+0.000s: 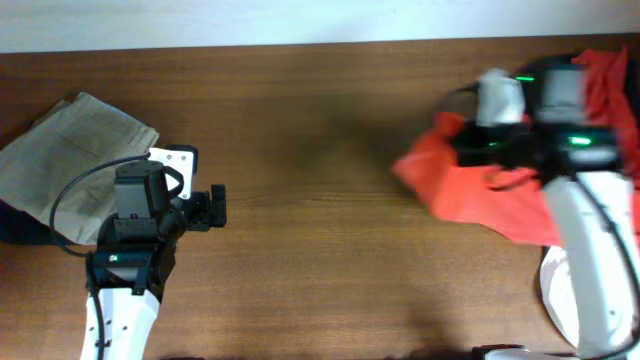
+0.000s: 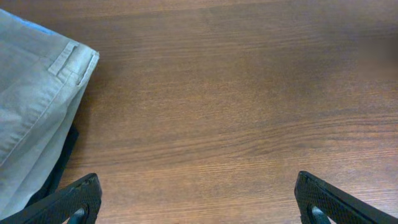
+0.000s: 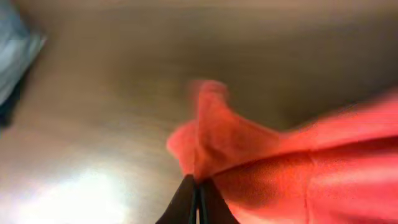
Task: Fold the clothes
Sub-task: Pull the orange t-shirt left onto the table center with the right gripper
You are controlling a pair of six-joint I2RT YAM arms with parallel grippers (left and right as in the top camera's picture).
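**Two arms, red garment pinched on the right, khaki trousers folded on the left**

Two garments matter. The red garment (image 1: pixel 470 190) is on the right side of the table (image 1: pixel 320 120), partly under the right arm. It is bunched, not flat. Its long axis runs roughly left-right, and a narrow end points left toward the table middle. The rest spreads right and toward the far right corner. This part of the overhead view is blurred, so the outline is rough.

The right gripper (image 3: pixel 198 199) has its fingers pressed together with no gap. A fold of the red cloth is pinched between them and stands up in a ridge just past the tips. The right wrist view is blurred too.

The khaki trousers (image 1: pixel 70 150) lie folded at the far left, flat on the table and askew to its edge. Their waistband (image 2: pixel 65 59), with a belt loop, faces right toward the table middle. A dark garment (image 1: pixel 15 225) lies under their near-left edge and sticks out there.

The left gripper (image 2: pixel 199 208) is spread wide with nothing between its fingers (image 2: pixel 68 199). It sits over bare wood just right of the trousers, not touching them, and points toward the far side.

A white object (image 1: pixel 555 290) is at the near right under the right arm. I can't tell what it is.
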